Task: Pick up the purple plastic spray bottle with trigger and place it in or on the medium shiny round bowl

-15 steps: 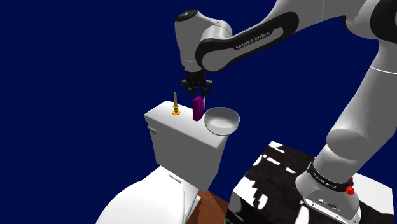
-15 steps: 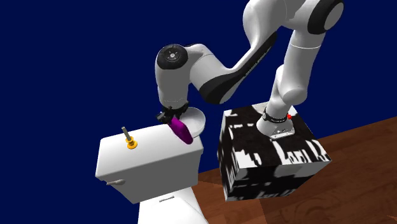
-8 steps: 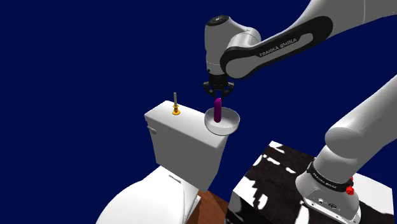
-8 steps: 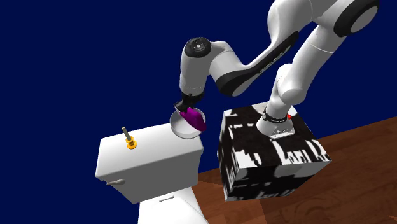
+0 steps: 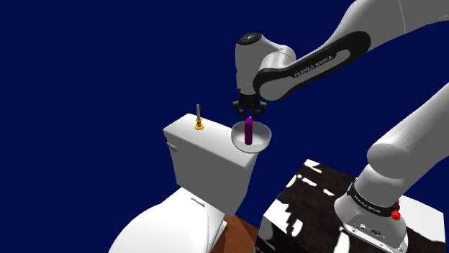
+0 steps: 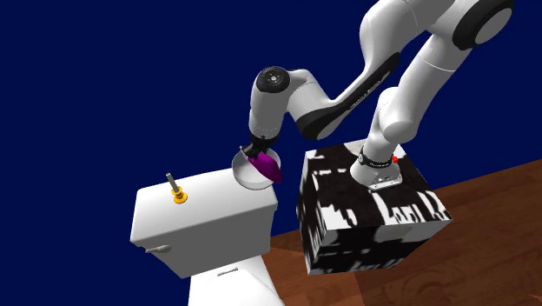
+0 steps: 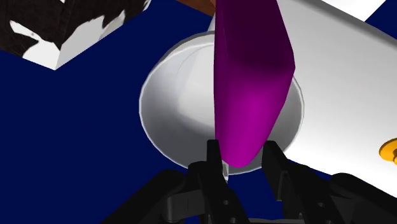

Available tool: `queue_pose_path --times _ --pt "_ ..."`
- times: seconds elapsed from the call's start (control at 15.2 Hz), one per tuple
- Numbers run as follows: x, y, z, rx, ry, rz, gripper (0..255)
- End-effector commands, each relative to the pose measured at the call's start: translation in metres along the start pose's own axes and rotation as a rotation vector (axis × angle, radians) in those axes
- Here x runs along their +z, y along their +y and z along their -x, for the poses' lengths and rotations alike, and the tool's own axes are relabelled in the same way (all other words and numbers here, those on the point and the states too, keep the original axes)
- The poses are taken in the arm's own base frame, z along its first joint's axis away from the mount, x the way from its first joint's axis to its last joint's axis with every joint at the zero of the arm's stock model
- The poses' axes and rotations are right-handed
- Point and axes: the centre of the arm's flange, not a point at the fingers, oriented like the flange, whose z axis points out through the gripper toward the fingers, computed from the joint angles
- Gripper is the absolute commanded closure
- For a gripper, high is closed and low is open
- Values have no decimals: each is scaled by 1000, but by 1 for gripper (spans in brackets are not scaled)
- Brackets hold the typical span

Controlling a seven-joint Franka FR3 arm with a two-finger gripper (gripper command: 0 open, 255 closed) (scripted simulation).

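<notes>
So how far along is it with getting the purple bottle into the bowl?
Nearly there. Done: the purple bottle is picked up, clasped at its top by the claw. In hand: the claw holds it tilted over the round bowl, with its lower end inside the rim in the shoulder view. Left: open the claw so the bottle rests in the bowl, then pull away.
</notes>
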Motion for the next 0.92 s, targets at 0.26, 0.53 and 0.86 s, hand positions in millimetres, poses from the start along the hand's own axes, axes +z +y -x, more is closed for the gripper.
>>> queue_pose_path --times 0.26,0.53,0.86 --pt "14 -1 5 0 0 -1 255" --pt "14 -1 5 0 0 -1 255" --pt "13 -2 5 0 0 -1 0"
